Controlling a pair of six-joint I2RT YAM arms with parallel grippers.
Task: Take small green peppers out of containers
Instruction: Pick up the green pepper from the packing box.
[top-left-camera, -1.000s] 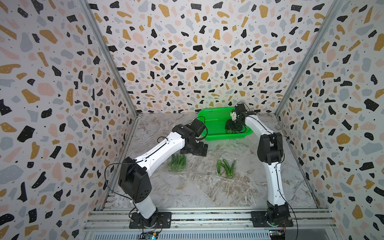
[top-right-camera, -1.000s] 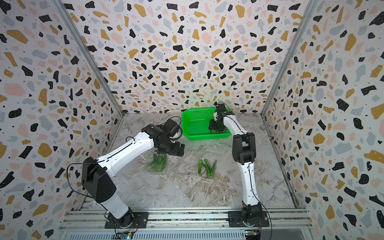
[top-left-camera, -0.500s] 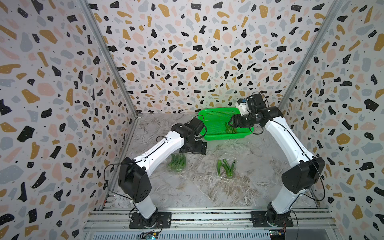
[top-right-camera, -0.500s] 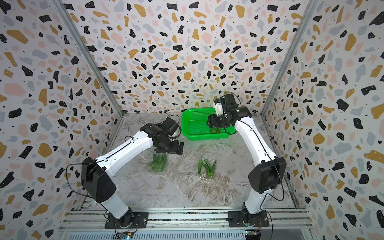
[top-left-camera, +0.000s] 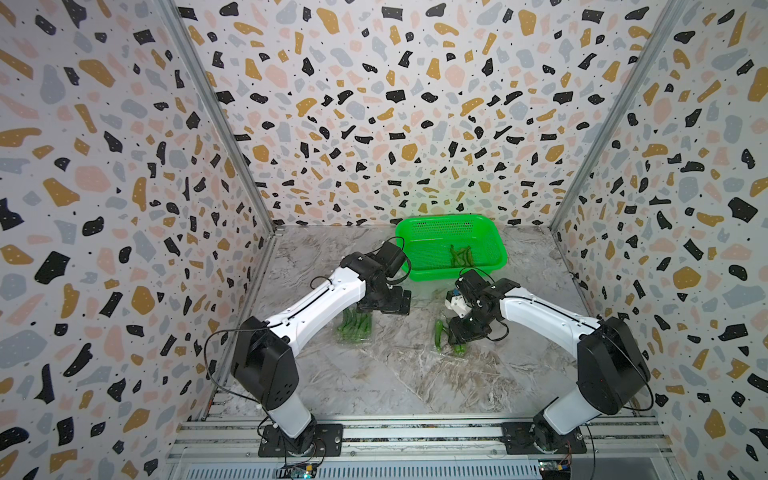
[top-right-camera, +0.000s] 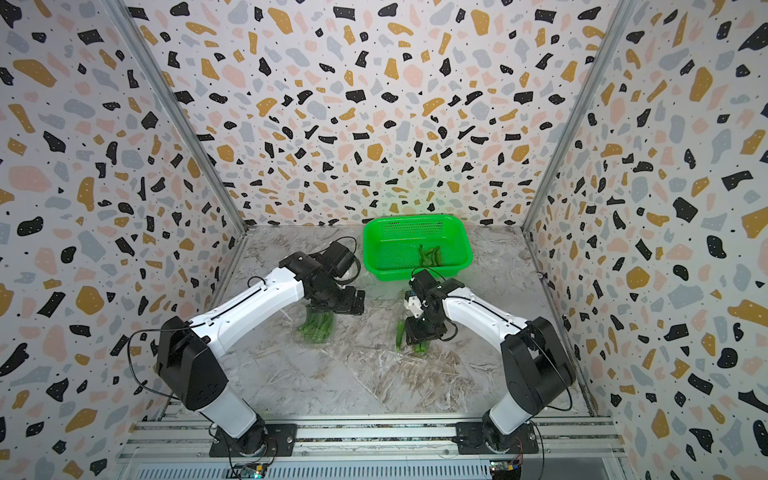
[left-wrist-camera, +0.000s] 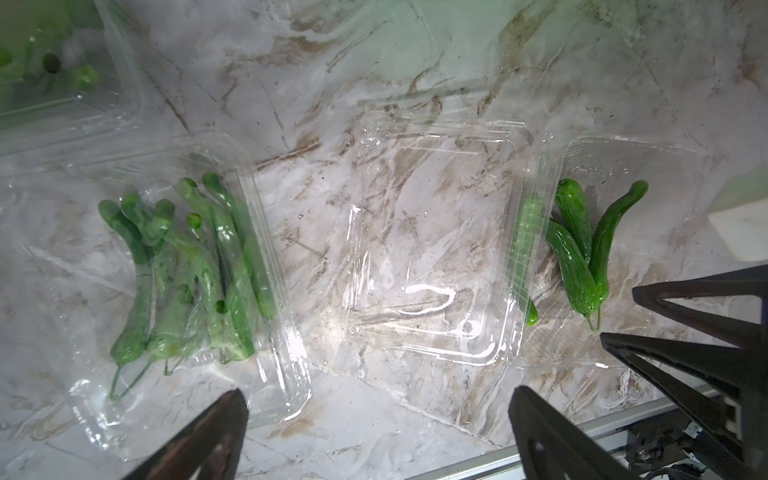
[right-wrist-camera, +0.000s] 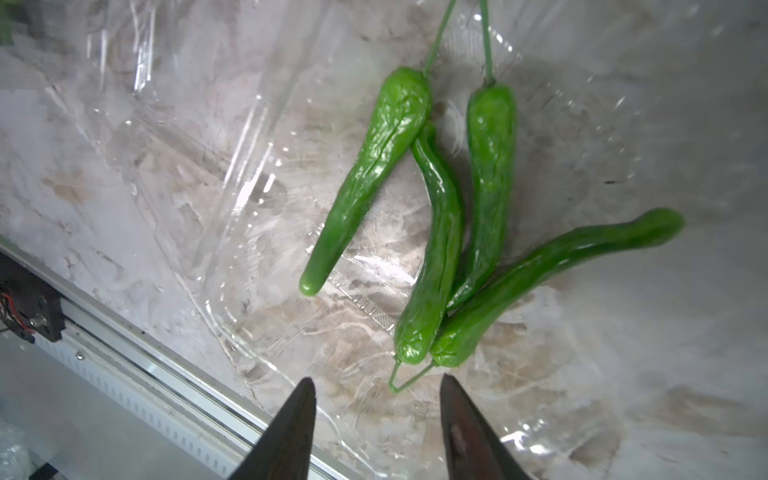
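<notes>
Presently we log four peppers (right-wrist-camera: 432, 249) lying in the opened container (right-wrist-camera: 266, 291) on the table (top-left-camera: 374, 374), right claw (right-wrist-camera: 377, 379) hovering over them, parted, empty; basket (top-left-camera: 453, 275) behind. Left claw (left-wrist-camera: 378, 390), also parted, overlooks the full container (left-wrist-camera: 282, 374).

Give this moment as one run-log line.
right pincer: open, over slim green peppers in clear plastic box | left pincer: open, empty | green perforated basket: holds more peppers

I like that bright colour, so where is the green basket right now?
In both top views the green basket sits at the back of the table, right of centre, near the rear wall, holding a few small green peppers.
</notes>
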